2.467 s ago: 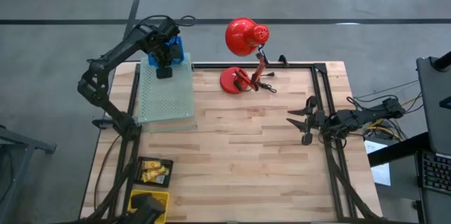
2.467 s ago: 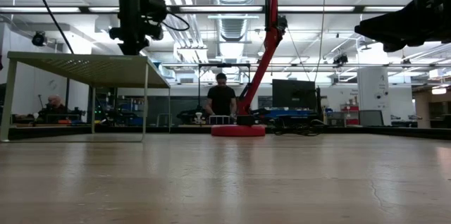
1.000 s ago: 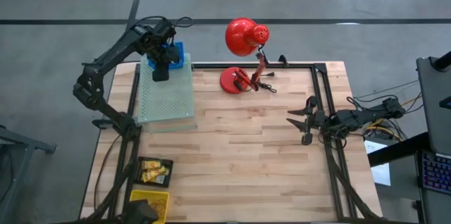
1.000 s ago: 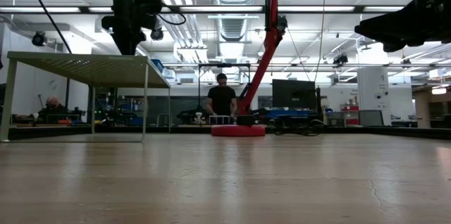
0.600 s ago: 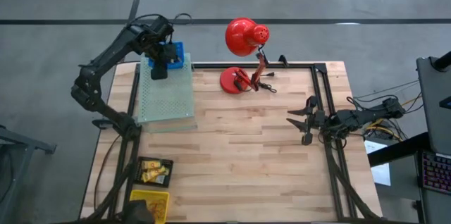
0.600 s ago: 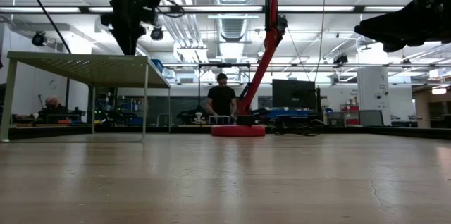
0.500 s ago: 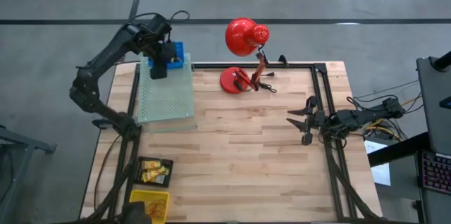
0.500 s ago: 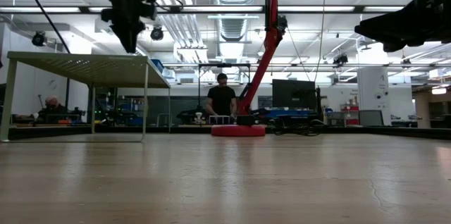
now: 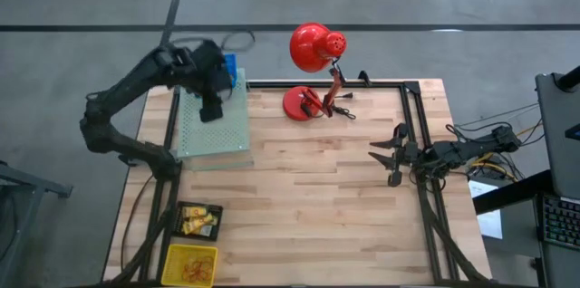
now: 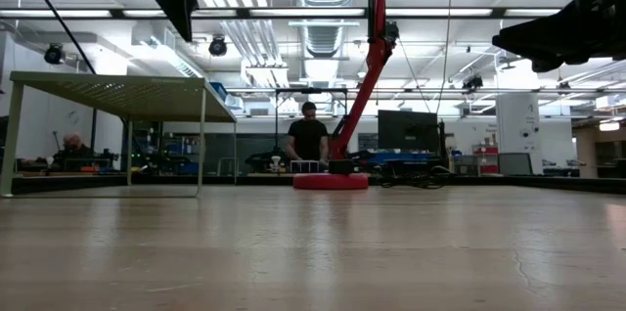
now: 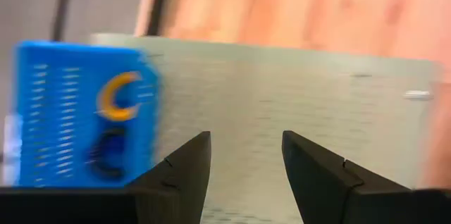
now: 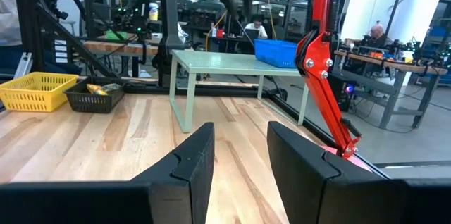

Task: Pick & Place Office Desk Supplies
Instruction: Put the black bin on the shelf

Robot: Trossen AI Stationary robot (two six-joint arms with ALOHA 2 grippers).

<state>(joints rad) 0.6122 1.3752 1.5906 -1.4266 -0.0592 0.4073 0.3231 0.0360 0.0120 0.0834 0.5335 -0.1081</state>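
A blue basket sits on the far end of a pale green perforated shelf at the table's far left. An orange ring and a black ring lie in the basket. More supplies, small yellow pieces, lie in a black tray at the near left. My left gripper hangs open above the shelf's top, just on the near side of the basket, with nothing between its fingers. My right gripper waits open and level at the table's right edge.
A red desk lamp stands on its round base at the far middle. A yellow basket sits at the near left corner beside the black tray. The wooden table top between the arms is bare. People show in the room beyond.
My left gripper has risen and moved from over the blue basket toward the table's near edge, and now hangs over the green shelf's top. The right arm has kept still.
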